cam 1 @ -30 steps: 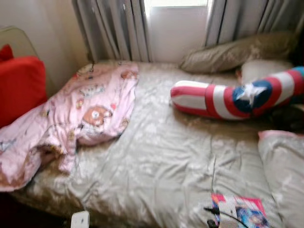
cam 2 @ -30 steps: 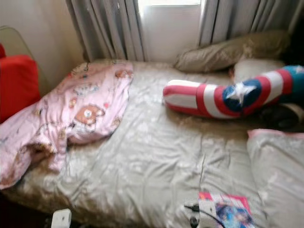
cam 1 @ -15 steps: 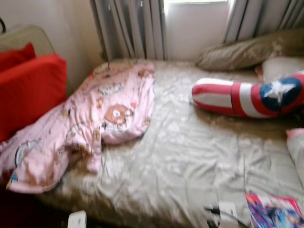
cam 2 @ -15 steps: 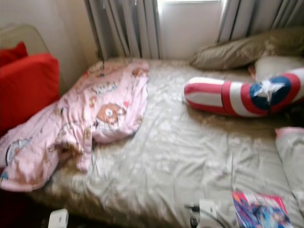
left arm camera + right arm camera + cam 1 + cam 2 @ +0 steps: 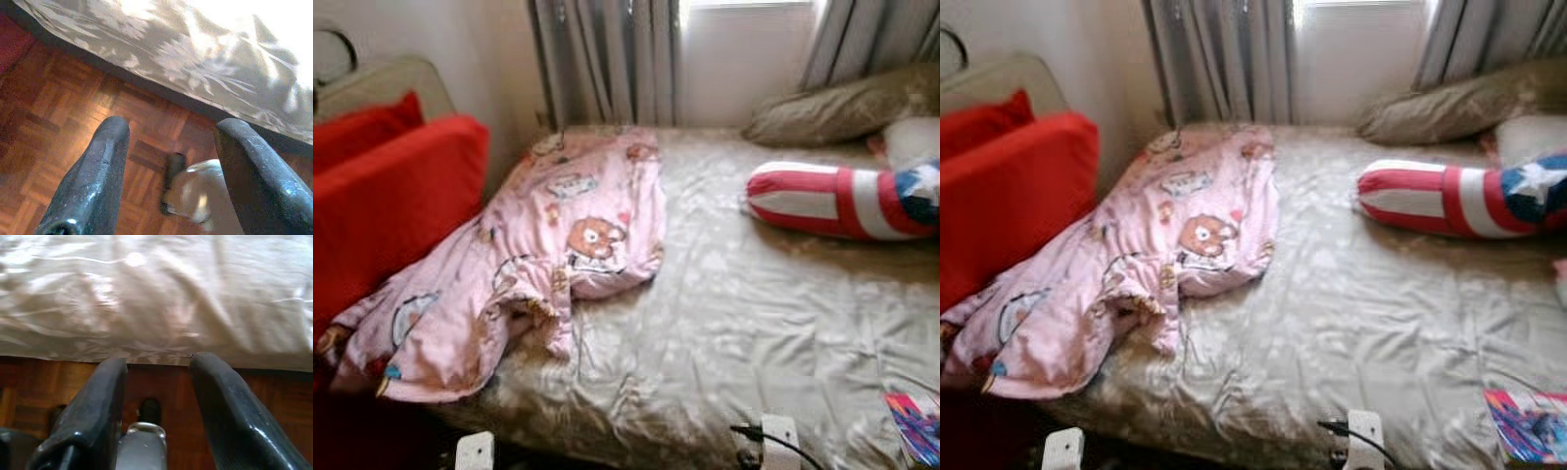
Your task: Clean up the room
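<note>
Left tool: fingers spread apart, nothing between them, held high over the parquet floor beside the bed edge. Right tool: likewise parted and empty, pointing down at the floor beneath the sheet's hem.

Step in hand, judged: approach and survey only; no item grasped, tidying not yet begun.

Main item for tidying: pink blanket, crumpled on the left part of the bed, one end spilling over the edge toward the red cushions. Striped bolster lying across the right side, near the grey pillow under the curtains. Magazine at the near right corner of the bed.

Next move, judged: reaching an arm out over the bed and closing on a free fold of the blanket; loose cloth, so a gathered bunch needed rather than a flat edge.

Hard to make out: bolster and magazine cut off at the frame edge; blanket's lowest end lost in shadow; white objects at the bottom edge unidentified; pale rounded shape between the left fingers blurred.
</note>
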Motion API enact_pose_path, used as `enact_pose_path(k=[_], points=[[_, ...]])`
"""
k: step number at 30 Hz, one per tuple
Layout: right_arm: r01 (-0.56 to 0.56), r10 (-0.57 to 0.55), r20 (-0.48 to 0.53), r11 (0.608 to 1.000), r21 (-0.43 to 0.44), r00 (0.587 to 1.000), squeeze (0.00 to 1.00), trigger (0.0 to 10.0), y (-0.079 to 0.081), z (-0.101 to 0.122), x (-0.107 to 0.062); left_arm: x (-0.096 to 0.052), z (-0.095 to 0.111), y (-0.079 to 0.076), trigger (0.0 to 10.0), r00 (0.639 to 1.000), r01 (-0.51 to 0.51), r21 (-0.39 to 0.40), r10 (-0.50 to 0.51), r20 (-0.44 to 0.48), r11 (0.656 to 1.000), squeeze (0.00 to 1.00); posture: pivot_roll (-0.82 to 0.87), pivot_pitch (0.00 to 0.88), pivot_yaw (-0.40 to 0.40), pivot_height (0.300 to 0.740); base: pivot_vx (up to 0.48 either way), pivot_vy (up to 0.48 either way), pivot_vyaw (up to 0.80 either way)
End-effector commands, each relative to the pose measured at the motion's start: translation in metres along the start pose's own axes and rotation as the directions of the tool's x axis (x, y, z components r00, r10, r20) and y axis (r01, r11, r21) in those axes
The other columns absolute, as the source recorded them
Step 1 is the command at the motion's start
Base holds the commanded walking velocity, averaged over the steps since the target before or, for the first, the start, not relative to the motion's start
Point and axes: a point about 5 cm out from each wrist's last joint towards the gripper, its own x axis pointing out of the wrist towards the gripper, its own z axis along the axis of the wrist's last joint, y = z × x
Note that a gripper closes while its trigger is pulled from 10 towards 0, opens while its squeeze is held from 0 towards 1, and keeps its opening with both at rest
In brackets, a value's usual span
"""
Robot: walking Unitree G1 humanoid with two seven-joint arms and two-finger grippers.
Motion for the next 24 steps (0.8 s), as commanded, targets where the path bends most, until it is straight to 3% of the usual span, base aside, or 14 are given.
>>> enact_pose_path(k=[1,24], points=[[-0.028,0.028,0.016,1.000,0.000,0.999,0.00,10.0,0.0110,0.0055,0.0015,-0.0026,-0.0029,0.0104,10.0,1.000,-0.025,0.017,0.026,-0.014,1.000,0.00,0.07,0.000,0.029,0.740,0.000,0.480,0.00],[-0.031,0.031,0.012,0.999,-0.013,0.999,0.00,10.0,0.0099,0.0042,0.0012,-0.0053,-0.0088,0.0138,10.0,0.999,-0.029,0.009,0.030,-0.020,1.000,0.00,0.08,0.000,0.024,0.740,0.000,0.480,0.00]])
